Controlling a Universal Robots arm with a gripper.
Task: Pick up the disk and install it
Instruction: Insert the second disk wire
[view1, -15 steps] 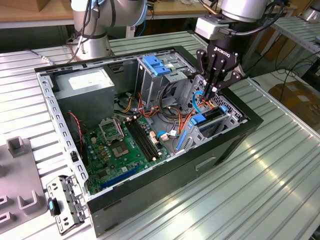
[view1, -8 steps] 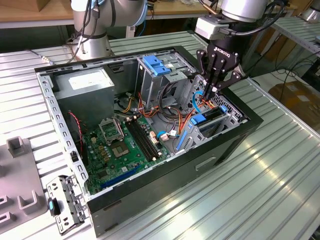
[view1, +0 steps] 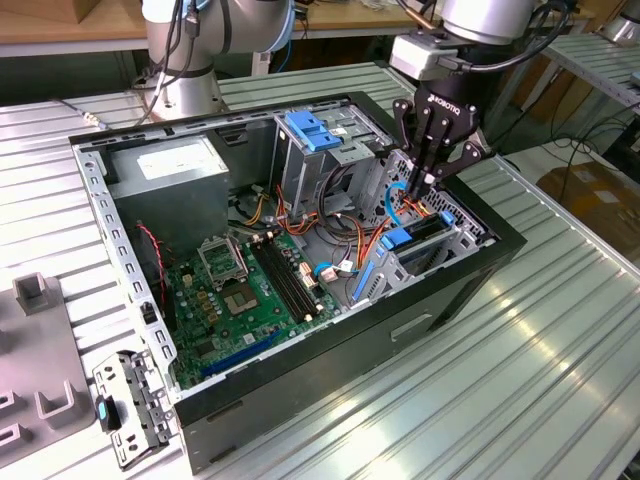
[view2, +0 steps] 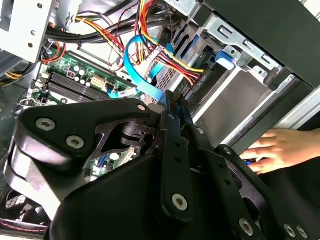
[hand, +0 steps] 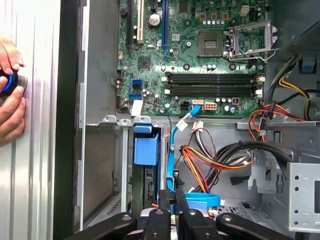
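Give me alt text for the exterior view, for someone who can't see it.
A robot arm's black gripper reaches down into the drive bay of an open computer case, at the blue-framed disk standing on edge there. The green motherboard and grey power supply lie exposed on a ribbed metal table.

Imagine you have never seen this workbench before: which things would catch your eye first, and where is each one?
The open computer case in the middle of the ribbed metal table draws the eye first, its green motherboard bared. Next is the black gripper, reaching down into the drive bay at the exterior view's right, among orange and blue cables. In the first wrist view, a person's hand rests outside the case wall.
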